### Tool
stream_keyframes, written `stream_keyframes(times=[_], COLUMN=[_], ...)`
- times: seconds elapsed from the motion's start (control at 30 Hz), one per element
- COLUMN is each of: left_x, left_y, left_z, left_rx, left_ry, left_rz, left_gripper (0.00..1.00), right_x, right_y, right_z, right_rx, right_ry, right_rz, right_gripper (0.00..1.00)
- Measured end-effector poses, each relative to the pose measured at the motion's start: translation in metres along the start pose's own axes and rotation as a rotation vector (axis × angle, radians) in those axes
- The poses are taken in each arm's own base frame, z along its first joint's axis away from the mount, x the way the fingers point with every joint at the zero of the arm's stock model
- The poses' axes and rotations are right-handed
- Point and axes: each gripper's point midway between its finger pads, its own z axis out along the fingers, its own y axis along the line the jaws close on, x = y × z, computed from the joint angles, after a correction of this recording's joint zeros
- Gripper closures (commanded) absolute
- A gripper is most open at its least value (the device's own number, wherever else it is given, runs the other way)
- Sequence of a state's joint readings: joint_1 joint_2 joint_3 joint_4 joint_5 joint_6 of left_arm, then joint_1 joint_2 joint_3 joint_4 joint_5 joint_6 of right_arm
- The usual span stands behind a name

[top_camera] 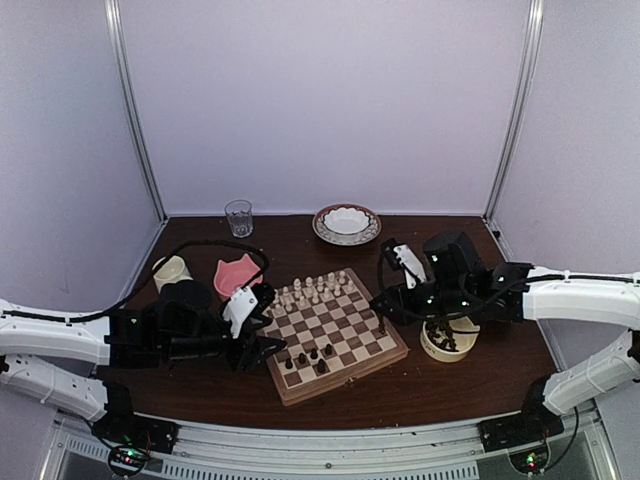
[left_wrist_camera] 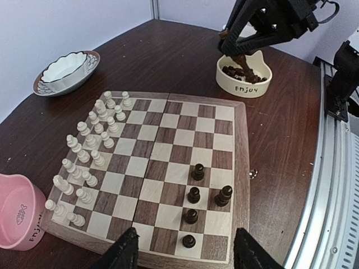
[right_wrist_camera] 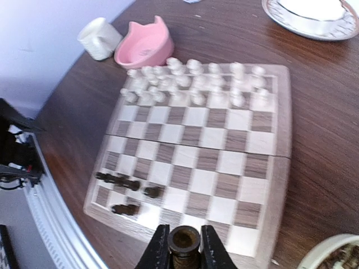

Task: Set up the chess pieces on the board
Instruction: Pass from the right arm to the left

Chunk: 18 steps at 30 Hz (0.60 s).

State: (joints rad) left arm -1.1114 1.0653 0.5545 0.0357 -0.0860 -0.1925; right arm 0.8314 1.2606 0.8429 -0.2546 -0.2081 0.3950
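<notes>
The board (top_camera: 342,386) lies mid-table with its border turned askew. Several dark chess pieces (left_wrist_camera: 194,195) stand on squares near its front left corner, also seen as blurred dark chess pieces (right_wrist_camera: 125,185) in the right wrist view. My left gripper (left_wrist_camera: 185,251) is open, well above the board's left edge, with nothing between its fingers. My right gripper (right_wrist_camera: 184,251) is shut on a dark chess piece (right_wrist_camera: 184,240), held above the board's (right_wrist_camera: 263,185) right-hand edge. More dark pieces fill a cream bowl (top_camera: 450,341) beside that gripper (top_camera: 382,318).
Pale chessmen (left_wrist_camera: 90,151) fill the board's two far rows. A pink bowl (top_camera: 235,276) and a cream cup (top_camera: 171,270) stand left of the board. A glass (top_camera: 238,216) and a patterned bowl (top_camera: 346,223) stand at the back. Tent walls close in three sides.
</notes>
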Motion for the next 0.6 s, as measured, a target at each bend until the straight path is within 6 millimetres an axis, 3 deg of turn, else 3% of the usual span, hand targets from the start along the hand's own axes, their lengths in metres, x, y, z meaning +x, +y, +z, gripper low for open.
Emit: stream_keyframes(times=[0.1, 0.23, 0.4, 0.6], left_x=[-0.004, -0.009, -0.011, -0.011], left_y=[-0.008, -0.021, -0.030, -0.044], left_z=[0.000, -0.001, 0.000, 0.003], left_rx=[0.046, 0.121, 0.174, 0.255], left_ry=[-0.015, -0.034, -0.041, -0.040], left_rz=[-0.002, -0.005, -0.019, -0.033], left_gripper=[0.41, 0.40, 0.39, 0.37], right_x=[-0.004, -0.006, -0.008, -0.014], right_y=[0.042, 0.082, 0.119, 0.149], right_z=[0.003, 0.011, 0.016, 0.012], right_rx=[-0.116, -0.212, -0.286, -0.348], right_ry=[-0.056, -0.112, -0.175, -0.253], right_rz=[-0.009, -0.009, -0.012, -0.012], right_gripper=[0.92, 0.92, 0.91, 0.91])
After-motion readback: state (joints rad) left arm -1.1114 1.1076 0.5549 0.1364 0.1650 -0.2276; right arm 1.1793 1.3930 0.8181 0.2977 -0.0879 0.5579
